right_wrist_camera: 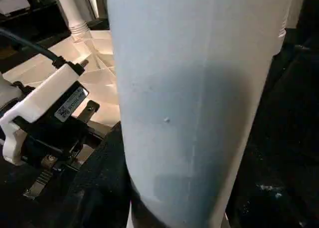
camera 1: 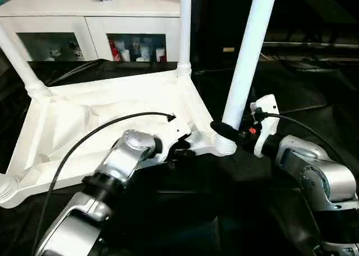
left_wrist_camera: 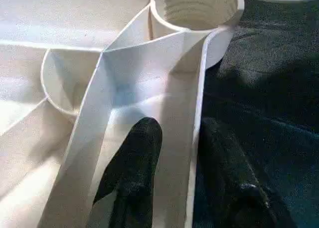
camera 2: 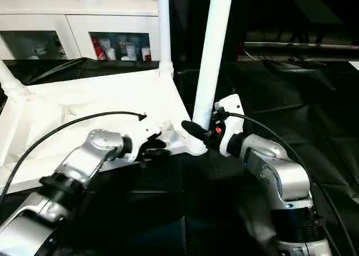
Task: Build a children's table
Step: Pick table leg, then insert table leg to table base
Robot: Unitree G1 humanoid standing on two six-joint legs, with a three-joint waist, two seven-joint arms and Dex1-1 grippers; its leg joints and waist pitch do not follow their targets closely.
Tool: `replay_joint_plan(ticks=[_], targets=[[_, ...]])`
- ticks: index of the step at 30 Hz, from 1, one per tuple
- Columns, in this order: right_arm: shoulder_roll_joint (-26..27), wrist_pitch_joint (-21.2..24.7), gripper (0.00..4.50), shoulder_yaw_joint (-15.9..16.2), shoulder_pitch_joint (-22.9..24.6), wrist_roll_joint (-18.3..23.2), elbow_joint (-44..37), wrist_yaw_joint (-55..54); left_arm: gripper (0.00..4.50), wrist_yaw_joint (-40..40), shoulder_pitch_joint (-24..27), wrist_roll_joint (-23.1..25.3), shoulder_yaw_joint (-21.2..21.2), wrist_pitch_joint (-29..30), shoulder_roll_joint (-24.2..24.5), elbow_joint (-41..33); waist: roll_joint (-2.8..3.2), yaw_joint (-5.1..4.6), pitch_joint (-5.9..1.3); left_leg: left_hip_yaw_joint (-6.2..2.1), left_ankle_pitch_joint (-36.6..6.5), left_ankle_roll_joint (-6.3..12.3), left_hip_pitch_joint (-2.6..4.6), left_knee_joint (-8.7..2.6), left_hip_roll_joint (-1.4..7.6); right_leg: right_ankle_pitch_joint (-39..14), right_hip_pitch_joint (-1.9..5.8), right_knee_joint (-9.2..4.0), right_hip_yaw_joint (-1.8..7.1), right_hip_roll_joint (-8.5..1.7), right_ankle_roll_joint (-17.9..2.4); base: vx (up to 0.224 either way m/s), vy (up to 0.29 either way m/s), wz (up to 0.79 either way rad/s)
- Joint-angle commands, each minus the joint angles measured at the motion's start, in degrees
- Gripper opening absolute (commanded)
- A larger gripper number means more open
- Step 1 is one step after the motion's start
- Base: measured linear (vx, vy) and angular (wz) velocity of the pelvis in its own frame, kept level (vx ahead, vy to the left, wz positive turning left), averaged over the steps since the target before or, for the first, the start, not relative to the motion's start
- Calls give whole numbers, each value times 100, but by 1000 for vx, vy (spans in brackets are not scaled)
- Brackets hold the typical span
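Lying upside down on a black cloth point(camera 1: 280, 88), the white plastic tabletop point(camera 1: 84, 127) is shown with its ribbed underside up, in front of a white glass-door cabinet point(camera 1: 95, 26). Two legs are seen standing in the tabletop's far corner sockets, a left one point(camera 1: 17, 60) and a right one point(camera 1: 184, 26). A third leg point(camera 1: 249, 54) is held nearly upright at the tabletop's near right corner socket point(camera 1: 224, 145), tilted slightly away from the tabletop. The right gripper point(camera 1: 224, 131) is closed around this leg just above the socket, its black fingers point(camera 2: 193, 130) pressed against the tube. The left gripper point(left_wrist_camera: 174, 153) is pinched on the tabletop's rim wall point(left_wrist_camera: 194, 113) beside that socket, one finger inside the rim and one outside. The socket at the tabletop's near left corner point(camera 1: 7, 187) is seen holding a leg's ribbed base.

The parts are judged light, stiff and smooth, so a slip under twisting is considered possible. The leg is best gripped low, close to the socket, where its tilt can be corrected. The tabletop is best steadied by its rim or ribs near the corner being worked, since thin plastic walls may flex if squeezed elsewhere.
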Motion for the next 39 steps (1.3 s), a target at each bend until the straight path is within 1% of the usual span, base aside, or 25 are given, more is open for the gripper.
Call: replay_joint_plan(ticks=[1, 4, 7, 9, 11, 13, 14, 15, 16, 17, 18, 19, 20, 21, 22, 23, 24, 25, 27, 28, 30, 34, 36, 37, 39], targets=[[-45, -66, 191, -97, -21, 28, -70, 24, 119, -73, -88, 22, -86, 36, 0, 91, -15, 14, -363, -113, -1568, 49, 43, -423, 253, -1756, 287, -514, 245, -332, -975, 0, 0, 0], [-62, -72, 191, -105, -17, 20, -67, 30, 106, -155, -85, 57, -145, 92, 46, 112, -7, 12, -361, -111, -1570, 60, 48, -424, 252, -1739, 285, -508, 244, -329, -999, 0, 0, 0], [-66, -91, 191, -97, -29, 0, -51, 27, 68, -262, -69, 127, -221, 117, 145, 123, -14, 9, -356, -115, -1612, 54, 43, -429, 252, -1886, 290, -519, 244, -339, -970, 0, 0, 0], [-71, -128, 191, -87, -36, -29, -29, 20, 70, -305, -56, 226, -310, 95, 239, 137, -21, 3, -354, -116, -1622, 54, 45, -435, 256, -1921, 286, -528, 242, -338, -951, 0, 0, 0], [-80, -193, 191, -56, -53, -110, 29, -27, 39, -365, -25, 251, -325, 79, 325, 114, -21, 0, -350, -117, -1645, 43, 49, -438, 258, -2027, 278, -532, 247, -347, -910, 0, 0, 0], [-103, -393, 191, 56, -87, -391, 174, -172, 29, -448, 42, 209, -282, 79, 438, 4, -23, -9, -342, -114, -1670, 15, 50, -442, 255, -2121, 262, -544, 246, -346, -888, 0, 0, 0], [-108, -454, 191, 79, -89, -447, 207, -188, 28, -468, 64, 200, -274, 80, 466, -30, -63, -16, -339, -113, -1690, 6, 52, -447, 256, -2182, 260, -549, 242, -347, -878, 0, 0, 0], [-94, -638, 191, 94, -74, -491, 238, -151, 23, -497, 94, 178, -257, 95, 496, -67, -36, -17, -340, -113, -1692, -3, 57, -443, 250, -2250, 256, -548, 243, -350, -872, 0, 0, 0], [-86, -765, 191, 110, -62, -536, 261, -142, 11, -526, 124, 150, -236, 110, 518, -97, -36, -24, -343, -115, -1692, -2, 50, -442, 255, -2260, 257, -546, 244, -357, -867, 0, 0, 0], [-57, -884, 191, 103, -74, -569, 360, -150, 11, -544, 246, 33, -105, 102, 579, -211, -60, -28, -351, -117, -1631, 19, 40, -443, 261, -2161, 271, -528, 245, -358, -878, 0, 0, 0], [-54, -943, 191, 108, -86, -582, 416, -128, 0, -589, 329, -70, -19, 51, 610, -294, -53, -34, -355, -120, -1586, 32, 32, -443, 264, -2059, 277, -513, 246, -359, -906, 0, 0, 0], [-54, -943, 191, 108, -86, -582, 416, -128, 0, -589, 329, -70, -19, 51, 610, -294, -51, -61, -356, -118, -1517, 64, 8, -443, 262, -1885, 290, -496, 244, -351, -961, 0, 0, 0], [-53, -983, 191, 104, -92, -577, 453, -98, 0, -621, 391, -146, 43, 12, 631, -363, -57, -71, -365, -106, -1458, 100, 22, -433, 258, -1738, 285, -490, 245, -339, -1016, 0, 0, 0], [-14, -958, 191, 59, -101, -486, 504, -46, 0, -632, 476, -220, 110, -39, 664, -461, -109, -97, -372, -96, -1354, 161, 10, -427, 256, -1558, 307, -470, 245, -335, -1078, 0, 0, 0], [4, -943, 191, 34, -106, -440, 530, -19, 0, -648, 520, -259, 138, -82, 677, -511, -87, -99, -374, -96, -1303, 194, 9, -420, 252, -1501, 308, -456, 245, -344, -1118, 0, 0, 0], [35, -963, 191, 10, -117, -402, 582, 26, 0, -680, 587, -318, 164, -149, 700, -594, -79, -126, -368, -86, -1265, 249, 2, -412, 242, -1524, 308, -469, 243, -338, -1123, 0, 0, 0], [61, -987, 191, -7, -130, -371, 633, 69, 0, -708, 644, -372, 188, -197, 713, -662, -112, -136, -366, -84, -1249, 294, 0, -409, 242, -1651, 315, -477, 238, -354, -1104, 0, 0, 0], [115, -1050, 191, 1, -183, -329, 777, 214, 0, -653, 712, -424, 252, -292, 685, -720, -121, -148, -363, -75, -1212, 321, -7, -408, 240, -1796, 307, -497, 235, -349, -1059, 0, 0, 0], [148, -1086, 191, 15, -222, -307, 858, 266, 0, -624, 740, -459, 293, -338, 657, -740, -110, -147, -362, -70, -1179, 337, 2, -399, 236, -1939, 295, -510, 236, -349, -1014, 0, 0, 0], [175, -1093, 191, 20, -259, -275, 923, 311, 0, -592, 755, -474, 318, -356, 637, -752, -129, -156, -356, -69, -1161, 343, -8, -406, 235, -1964, 299, -513, 235, -341, -1000, 0, 0, 0], [265, -1048, 191, 20, -423, -177, 1113, 425, 0, -526, 800, -481, 350, -427, 591, -760, -121, -156, -360, -72, -1165, 343, 7, -410, 248, -1998, 286, -506, 235, -339, -1006, 0, 0, 0], [288, -1092, 191, 98, -577, -238, 1328, 520, 0, -537, 849, -518, 392, -563, 559, -782, -108, -156, -371, -69, -1124, 343, 22, -403, 256, -1838, 280, -485, 241, -337, -1066, 0, 0, 0], [313, -1139, 191, 110, -658, -267, 1454, 564, 0, -534, 865, -511, 410, -542, 555, -809, -116, -151, -374, -52, -1047, 375, 30, -394, 250, -1602, 283, -461, 249, -333, -1147, 0, 0, 0], [329, -1174, 191, 112, -706, -289, 1534, 574, 0, -503, 869, -524, 445, -571, 536, -809, -137, -154, -375, -53, -1030, 385, 23, -394, 252, -1587, 291, -456, 249, -338, -1151, 0, 0, 0], [394, -1304, 191, 122, -863, -361, 1845, 629, 0, -451, 920, -592, 570, -706, 492, -825, -148, -151, -378, -57, -986, 399, 6, -389, 243, -1641, 302, -449, 238, -350, -1155, 0, 0, 0]])
